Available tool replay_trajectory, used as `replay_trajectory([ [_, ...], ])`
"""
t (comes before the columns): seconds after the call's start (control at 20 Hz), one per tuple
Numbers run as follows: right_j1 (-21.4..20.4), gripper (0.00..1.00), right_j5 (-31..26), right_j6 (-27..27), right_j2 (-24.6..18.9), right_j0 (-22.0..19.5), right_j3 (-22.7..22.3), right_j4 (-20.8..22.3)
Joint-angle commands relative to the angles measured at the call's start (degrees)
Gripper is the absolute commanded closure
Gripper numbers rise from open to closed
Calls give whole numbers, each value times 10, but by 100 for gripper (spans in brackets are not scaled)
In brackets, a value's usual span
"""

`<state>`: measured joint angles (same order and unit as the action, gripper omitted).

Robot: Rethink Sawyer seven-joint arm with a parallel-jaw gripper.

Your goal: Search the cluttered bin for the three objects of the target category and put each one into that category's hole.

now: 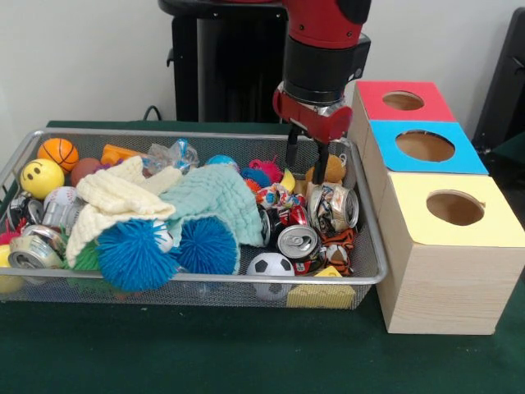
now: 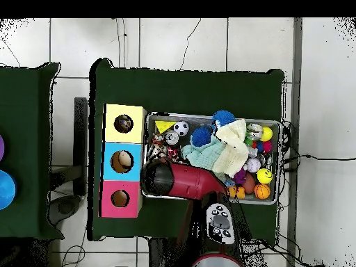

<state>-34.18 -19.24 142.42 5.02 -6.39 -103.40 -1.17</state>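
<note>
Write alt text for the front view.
A red and black robot gripper hangs open over the right end of a wire bin crammed with balls, crushed cans and knitted cloths. Beside it stands a wooden box with red, blue and yellow holed tops.

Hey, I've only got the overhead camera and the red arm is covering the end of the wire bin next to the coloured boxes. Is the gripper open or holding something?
Observer: The gripper is open and holds nothing. Its black fingers point down over that end of the silver wire mesh bin.

Operator: Okay, what's lying right under it?

Observer: A tan plush toy sits just beside the fingers. A crushed silver drink can lies a little nearer the front camera.

Operator: Are the fingers touching either one?

Observer: There is a gap to the can. I cannot tell whether the finger beside the toy touches it.
</note>
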Motion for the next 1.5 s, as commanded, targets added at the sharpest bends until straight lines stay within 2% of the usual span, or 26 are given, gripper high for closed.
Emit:
replay_trajectory([
  [0.05, 27, 0, -1, 69, 20, -5, 54, -18],
  [0.25, 36, 0, -4, 69, 22, -6, 63, -24],
  [0.45, 29, 0, -9, 74, 20, 3, 54, -29],
  [0.75, 41, 0, 13, 124, 39, 46, 35, -63],
  [1.25, 92, 0, 78, 95, 1, 17, 23, -86],
  [1.5, 91, 0, 89, 87, 5, 14, 14, -87],
])
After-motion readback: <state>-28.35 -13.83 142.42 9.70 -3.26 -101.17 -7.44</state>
